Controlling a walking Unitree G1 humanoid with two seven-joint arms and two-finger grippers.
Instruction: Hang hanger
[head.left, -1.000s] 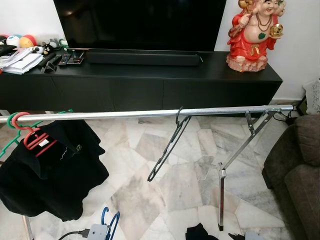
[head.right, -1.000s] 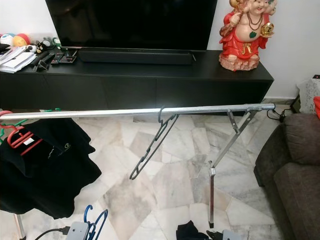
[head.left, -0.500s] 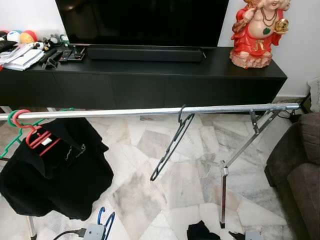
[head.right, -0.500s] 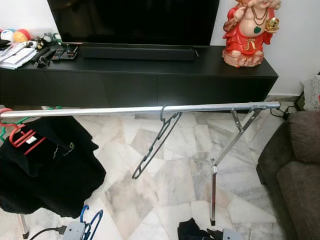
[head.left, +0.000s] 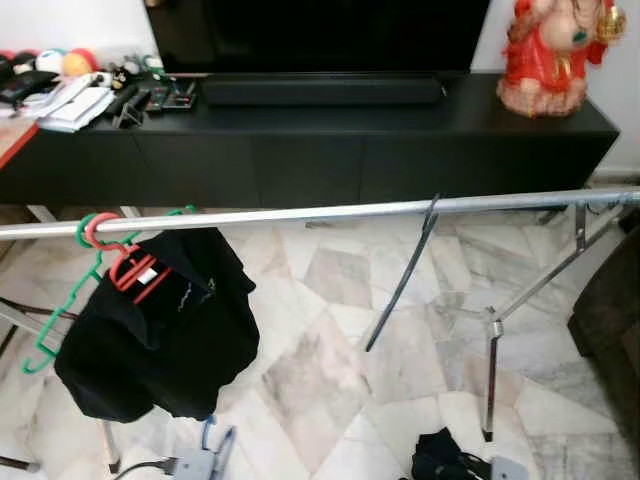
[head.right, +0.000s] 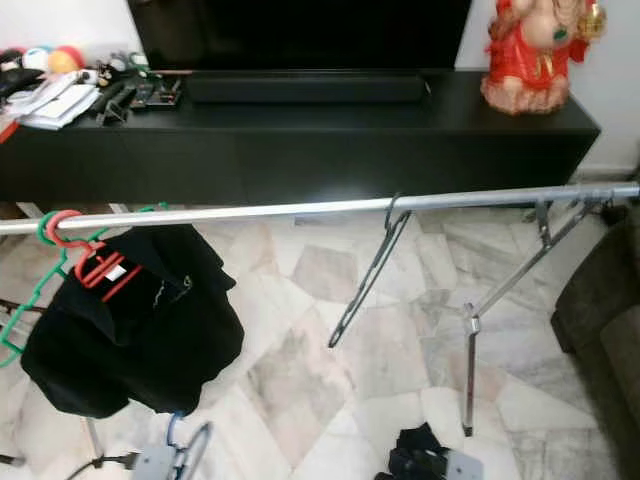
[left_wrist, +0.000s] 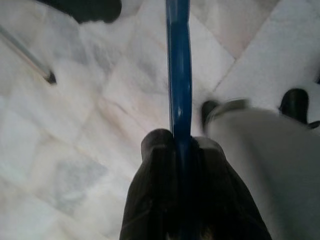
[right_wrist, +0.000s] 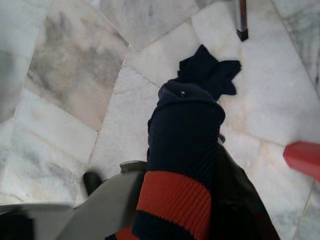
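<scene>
low at the left, the left gripper is clamped on a blue hanger, over the marble floor. beside it, the right gripper is pinched on a dark sock with an orange band. above and beyond both runs the rail, carrying a black hanger and a black shirt.

Shiny metal rail, glossy blue plastic hanger, polished marble floor
</scene>
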